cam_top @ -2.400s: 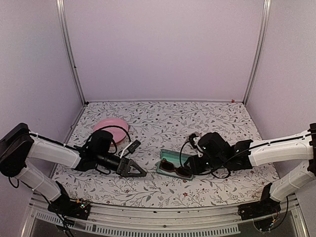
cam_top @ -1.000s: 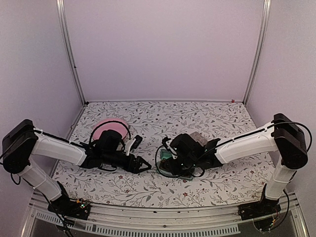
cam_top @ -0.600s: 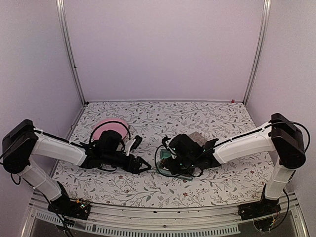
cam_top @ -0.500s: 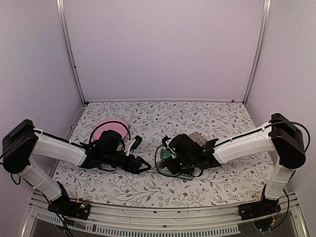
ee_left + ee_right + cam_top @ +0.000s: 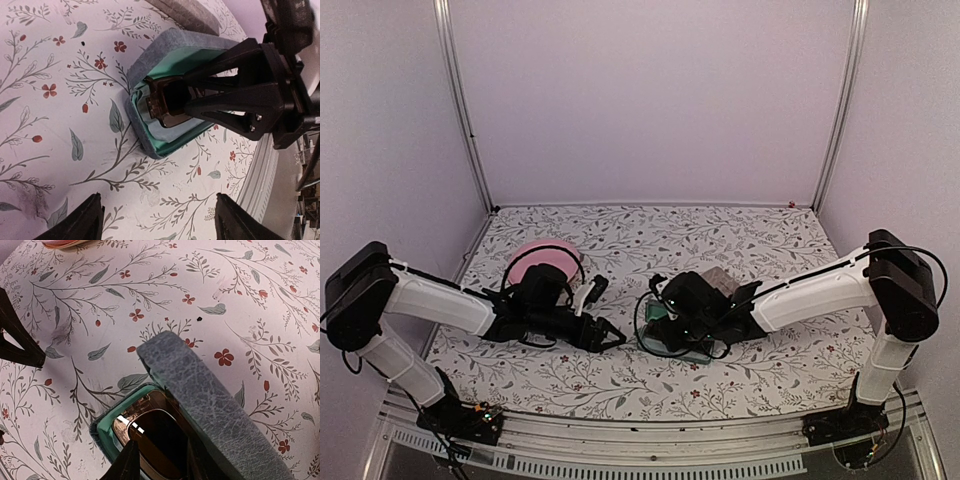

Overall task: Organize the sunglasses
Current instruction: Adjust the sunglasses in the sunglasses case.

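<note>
One pair, the dark-framed sunglasses (image 5: 167, 97), sits in the open blue-grey case (image 5: 150, 60) between the jaws of the right gripper (image 5: 186, 94), grip or release impossible to tell; left gripper (image 5: 157, 212) spread wide just short of the case; lid not shut, pink pair unseen, no readable markings.

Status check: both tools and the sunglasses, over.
Left tool open, hovering short of the case. Right tool down in the case, grip unclear. Dark sunglasses inside, lid partly up. Nothing in the way.
</note>
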`<state>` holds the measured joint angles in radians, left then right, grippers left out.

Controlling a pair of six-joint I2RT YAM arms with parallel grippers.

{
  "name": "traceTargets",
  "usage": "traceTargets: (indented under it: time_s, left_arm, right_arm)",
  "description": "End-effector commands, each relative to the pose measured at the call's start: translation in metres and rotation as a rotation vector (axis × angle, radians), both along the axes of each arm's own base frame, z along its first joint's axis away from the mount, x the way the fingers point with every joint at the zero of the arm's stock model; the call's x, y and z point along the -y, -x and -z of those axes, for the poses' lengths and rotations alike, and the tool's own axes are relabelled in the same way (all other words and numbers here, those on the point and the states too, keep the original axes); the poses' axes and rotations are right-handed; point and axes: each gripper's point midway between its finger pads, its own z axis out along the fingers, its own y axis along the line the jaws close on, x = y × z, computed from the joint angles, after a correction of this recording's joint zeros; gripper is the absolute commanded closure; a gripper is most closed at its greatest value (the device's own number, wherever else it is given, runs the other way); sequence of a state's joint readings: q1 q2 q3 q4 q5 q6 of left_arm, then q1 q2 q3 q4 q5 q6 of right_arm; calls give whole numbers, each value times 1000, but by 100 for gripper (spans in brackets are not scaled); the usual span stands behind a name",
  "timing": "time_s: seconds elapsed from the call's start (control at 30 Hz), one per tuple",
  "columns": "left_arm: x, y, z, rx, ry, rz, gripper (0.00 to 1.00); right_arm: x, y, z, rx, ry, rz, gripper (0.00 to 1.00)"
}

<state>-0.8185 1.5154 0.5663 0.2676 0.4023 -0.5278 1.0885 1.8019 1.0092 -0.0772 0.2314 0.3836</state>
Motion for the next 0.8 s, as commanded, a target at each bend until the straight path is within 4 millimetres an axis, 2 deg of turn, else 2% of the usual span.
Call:
traceTargets:
  time_s: [0.0, 0.4, 0.77]
  left_arm:
    - [1, 3, 6, -1, -14, 17, 23]
    - [4, 3, 9, -9, -13, 27, 23]
    - [5, 3, 11, -13, -16, 32, 23]
  right_arm:
    - [4, -2, 8, 22, 47, 13, 62]
    - [13, 10, 14, 9, 62, 20, 51]
    - [19, 31, 24, -5, 109, -21, 48]
